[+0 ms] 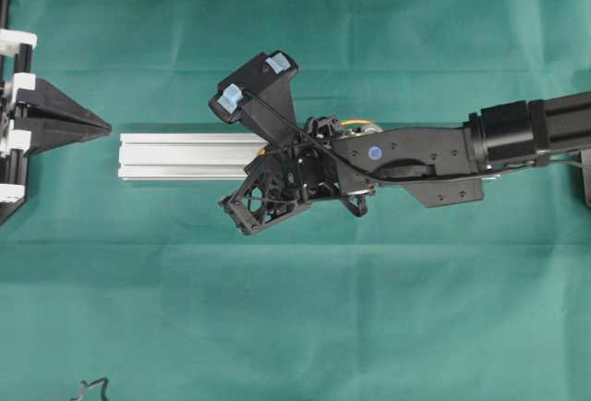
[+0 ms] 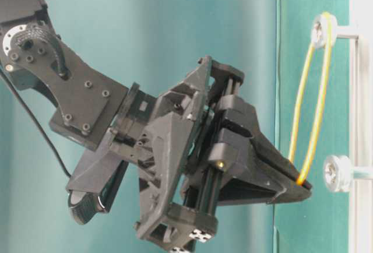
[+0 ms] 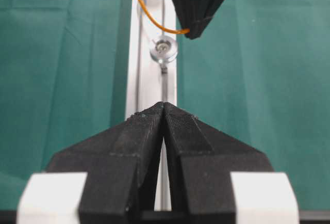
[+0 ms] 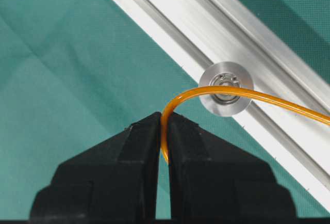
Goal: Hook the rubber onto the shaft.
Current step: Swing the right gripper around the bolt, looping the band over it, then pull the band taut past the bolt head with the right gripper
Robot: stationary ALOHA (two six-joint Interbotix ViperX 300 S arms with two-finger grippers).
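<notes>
Green cloth covers the table under a silver aluminium rail [image 1: 185, 157].
Nearest the wrist camera, the right gripper [image 4: 164, 131] pinches the thin orange rubber band [image 4: 167, 126] between clenched fingertips; its loop runs past a flanged shaft [image 4: 226, 89]. Farther off, the left gripper [image 3: 164, 111] is clenched, empty.

Table [image 1: 295, 327]: covered by a creased green cloth [image 1: 416, 31].
Rail [image 1: 185, 156]: silver aluminium, lying flat mid-table, running left to right, its right part hidden under the arm.
Small dark object [image 1: 90, 388]: bottom-left edge, unidentifiable.
</notes>
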